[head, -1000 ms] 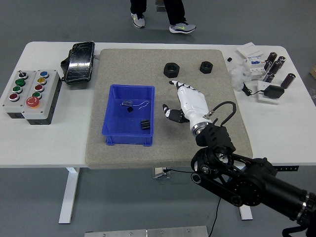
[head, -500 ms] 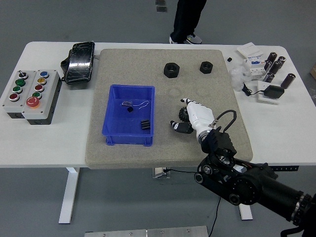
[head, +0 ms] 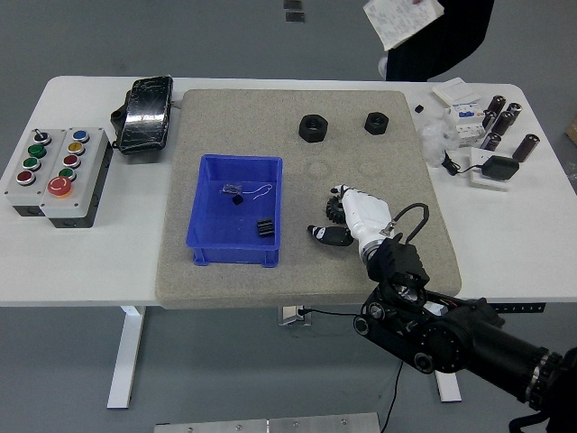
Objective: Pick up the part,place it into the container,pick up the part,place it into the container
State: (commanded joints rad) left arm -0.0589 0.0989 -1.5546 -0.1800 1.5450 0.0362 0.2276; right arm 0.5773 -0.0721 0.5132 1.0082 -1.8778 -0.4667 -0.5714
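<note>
Two black nut-shaped parts lie at the far side of the grey mat [head: 216, 280], a larger one [head: 313, 128] and a smaller one [head: 376, 122]. The blue container [head: 233, 253] sits left of centre on the mat and holds a small black block [head: 264, 228], a tiny black piece [head: 236, 201] and a thin wire [head: 261, 189]. My right hand [head: 341, 223], white with black fingertips, hovers over the mat just right of the container. Its fingers are part open, with a black toothed part between them. Both nuts lie well beyond it. My left arm is out of sight.
A button box [head: 56, 171] and a black wrapped pack [head: 144, 113] lie at the left. Capacitors [head: 505, 117], white boxes [head: 455, 95] and a black adapter [head: 496, 169] crowd the right end. A person in dark clothes holds a paper [head: 403, 20] at the far edge.
My right hand pulled back toward the near edge and its fingers curled from stretched out to half closed. The person at the far side moved right and now holds a paper.
</note>
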